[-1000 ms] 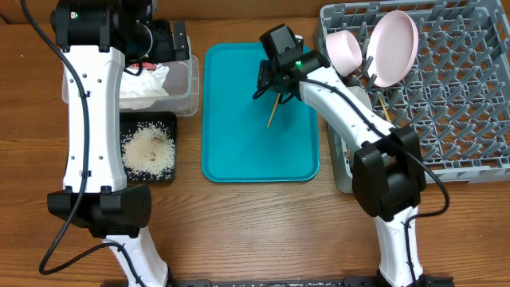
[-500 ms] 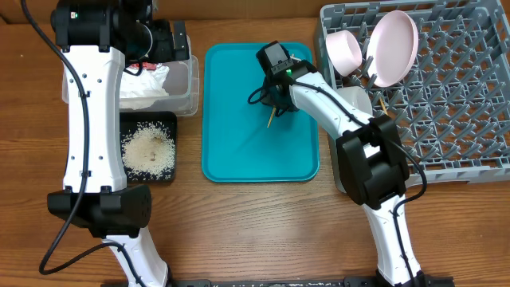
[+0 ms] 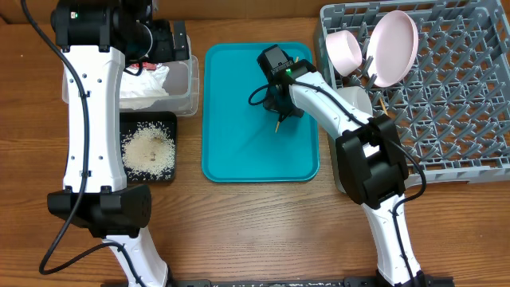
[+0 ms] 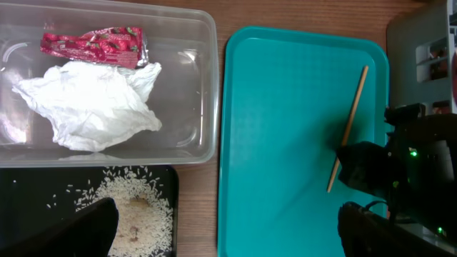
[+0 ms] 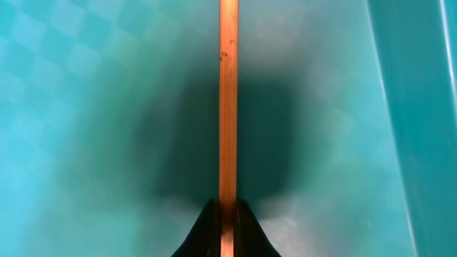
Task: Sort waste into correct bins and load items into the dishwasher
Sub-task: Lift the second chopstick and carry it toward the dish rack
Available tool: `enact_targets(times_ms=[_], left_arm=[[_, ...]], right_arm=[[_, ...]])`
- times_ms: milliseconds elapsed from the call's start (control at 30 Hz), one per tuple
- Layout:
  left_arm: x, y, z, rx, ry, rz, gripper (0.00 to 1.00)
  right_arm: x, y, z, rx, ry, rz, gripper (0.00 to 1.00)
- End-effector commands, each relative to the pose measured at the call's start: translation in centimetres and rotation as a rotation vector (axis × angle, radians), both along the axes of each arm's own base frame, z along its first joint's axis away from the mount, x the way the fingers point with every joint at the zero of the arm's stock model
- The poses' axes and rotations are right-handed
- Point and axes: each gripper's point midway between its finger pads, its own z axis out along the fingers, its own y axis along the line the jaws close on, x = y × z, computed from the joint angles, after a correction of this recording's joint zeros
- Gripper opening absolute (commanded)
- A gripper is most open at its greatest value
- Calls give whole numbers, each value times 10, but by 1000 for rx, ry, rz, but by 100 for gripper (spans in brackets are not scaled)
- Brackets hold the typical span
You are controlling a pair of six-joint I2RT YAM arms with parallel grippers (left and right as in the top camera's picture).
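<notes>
A thin wooden chopstick [image 5: 228, 100] lies on the teal tray [image 3: 239, 135]. My right gripper [image 5: 228, 214] is shut on its lower part, and from overhead the right gripper [image 3: 278, 110] stands low over the tray's right half with the chopstick [image 3: 276, 124] tip poking out below it. The chopstick [image 4: 348, 128] also shows in the left wrist view. My left gripper [image 4: 225, 232] hangs open and empty above the bins. The clear tub [image 3: 190, 84] holds the white napkin [image 4: 93, 107] and the red wrapper [image 4: 93, 44]. Rice [image 3: 148, 148] lies in the black tray [image 3: 127, 119].
The grey dish rack [image 3: 462, 119] fills the right side, with a white-pink plate [image 3: 396, 44] and a pink-white bowl [image 3: 344, 48] standing at its far-left corner. My left arm runs along the table's left side beside the tub and black tray.
My right gripper has come down over the chopstick on the teal tray and shut on it. The left arm has not moved.
</notes>
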Motion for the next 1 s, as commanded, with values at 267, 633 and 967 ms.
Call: enact_targets(times_ms=[267, 633, 967], left_arm=[[2, -3, -2, -1, 4, 6, 100], [2, -3, -2, -1, 4, 6, 100], [2, -3, -2, -1, 4, 6, 100]], right_arm=[[-27, 12, 34, 32, 155, 237, 4], [-22, 10, 168, 3, -2, 490, 4], [-32, -38, 278, 13, -221, 480, 4]])
